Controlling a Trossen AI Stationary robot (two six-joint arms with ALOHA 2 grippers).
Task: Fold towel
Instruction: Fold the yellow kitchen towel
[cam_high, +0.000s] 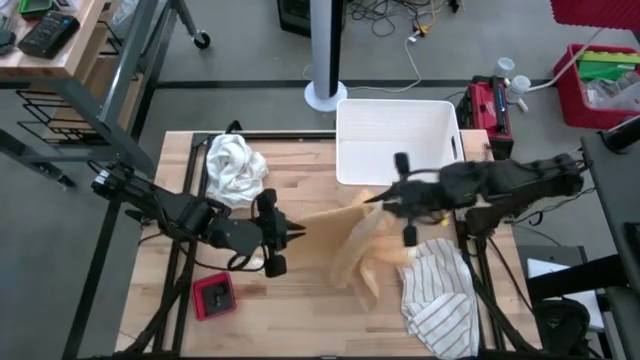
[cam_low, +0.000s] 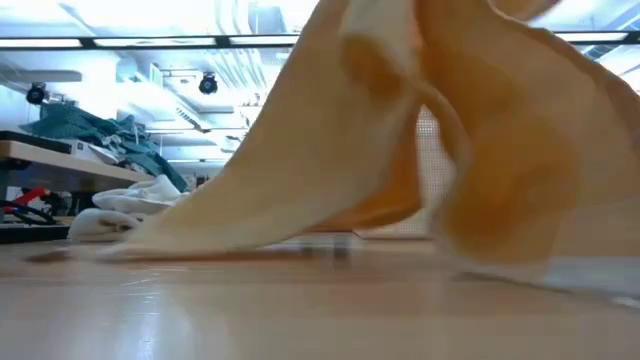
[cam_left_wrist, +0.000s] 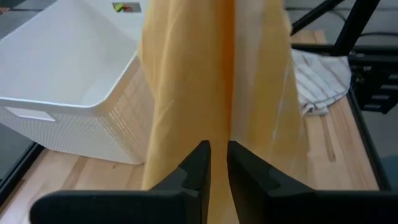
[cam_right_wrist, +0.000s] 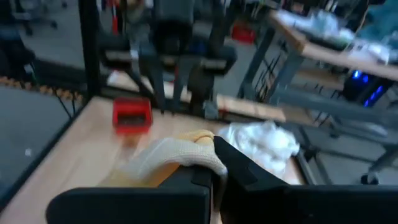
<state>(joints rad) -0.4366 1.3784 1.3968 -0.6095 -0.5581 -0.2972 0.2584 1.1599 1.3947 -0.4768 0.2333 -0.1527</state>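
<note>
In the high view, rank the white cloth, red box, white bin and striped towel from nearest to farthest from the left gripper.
From the left gripper, which holds nothing:
1. White cloth, crumpled at the table's far-left corner; too close to call against the red box.
2. Red box, near-left edge.
3. White bin, far side, centre-right.
4. Striped towel, near-right.

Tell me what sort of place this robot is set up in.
Most likely a robotics lab or workshop: a butcher-block table on a metal frame, cables on the concrete floor, and cluttered workbenches under ceiling strip lights.
</note>
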